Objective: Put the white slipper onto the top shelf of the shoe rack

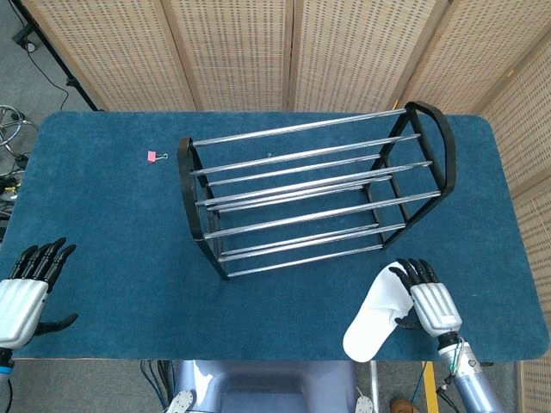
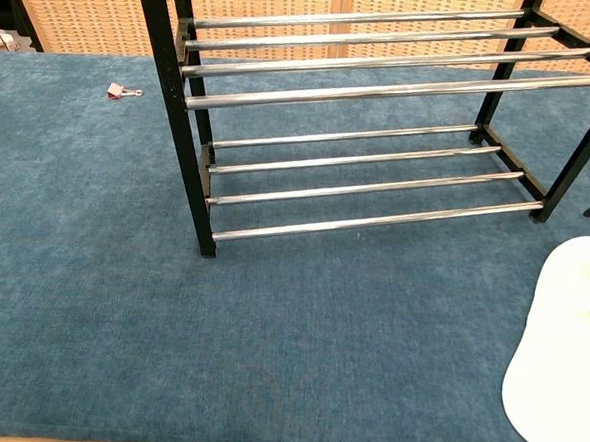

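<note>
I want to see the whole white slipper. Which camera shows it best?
The head view. There the whole white slipper lies on the blue table, with the right hand at its toe end. The chest view cuts it off at the picture's right edge.

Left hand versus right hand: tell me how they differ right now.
The left hand rests over bare blue table at the near left edge, touching nothing; the right hand is at the near right, its fingers over the white slipper. The left hand lies far from the shoe rack; the right hand sits just before it. Both have dark fingers spread and silver backs.
</note>
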Robot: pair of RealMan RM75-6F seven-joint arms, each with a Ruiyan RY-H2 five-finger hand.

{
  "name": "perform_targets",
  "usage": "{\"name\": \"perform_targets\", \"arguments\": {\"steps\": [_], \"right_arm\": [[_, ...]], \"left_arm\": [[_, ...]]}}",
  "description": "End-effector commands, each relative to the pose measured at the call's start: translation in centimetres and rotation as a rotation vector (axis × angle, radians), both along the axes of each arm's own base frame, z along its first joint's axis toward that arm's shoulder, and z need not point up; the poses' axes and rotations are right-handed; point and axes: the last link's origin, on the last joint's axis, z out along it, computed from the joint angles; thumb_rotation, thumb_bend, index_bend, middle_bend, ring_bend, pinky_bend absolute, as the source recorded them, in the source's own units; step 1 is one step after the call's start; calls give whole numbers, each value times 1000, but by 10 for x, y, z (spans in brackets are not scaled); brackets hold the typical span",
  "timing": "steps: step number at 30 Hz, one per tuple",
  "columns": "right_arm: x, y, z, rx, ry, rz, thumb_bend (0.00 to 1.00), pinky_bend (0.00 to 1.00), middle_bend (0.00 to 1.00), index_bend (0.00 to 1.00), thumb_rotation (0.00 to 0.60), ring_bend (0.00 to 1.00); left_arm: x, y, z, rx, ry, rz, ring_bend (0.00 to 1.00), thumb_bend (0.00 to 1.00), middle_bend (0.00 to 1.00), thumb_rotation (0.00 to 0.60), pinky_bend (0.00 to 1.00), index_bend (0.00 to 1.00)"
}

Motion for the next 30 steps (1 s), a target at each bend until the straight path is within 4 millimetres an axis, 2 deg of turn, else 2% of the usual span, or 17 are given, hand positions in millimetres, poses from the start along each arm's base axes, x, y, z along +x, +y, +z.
{"name": "perform_targets", "arguments": {"steps": [1, 18, 30], "right_arm": [[4, 1, 0, 1, -9, 3, 0, 0, 89, 141, 600, 0], [17, -6, -17, 14, -8, -13, 0, 0, 91, 155, 600, 0], [10, -11, -21, -34, 74, -26, 0, 0, 101, 167, 600, 0]], "left_arm": [[0, 0, 0, -2, 1, 0, 0, 0, 0, 600, 0, 0], [0, 0, 1, 1, -4, 6, 0, 0, 0, 600, 0, 0], [0, 0, 2, 3, -5, 4, 0, 0, 0, 600, 0, 0]]}}
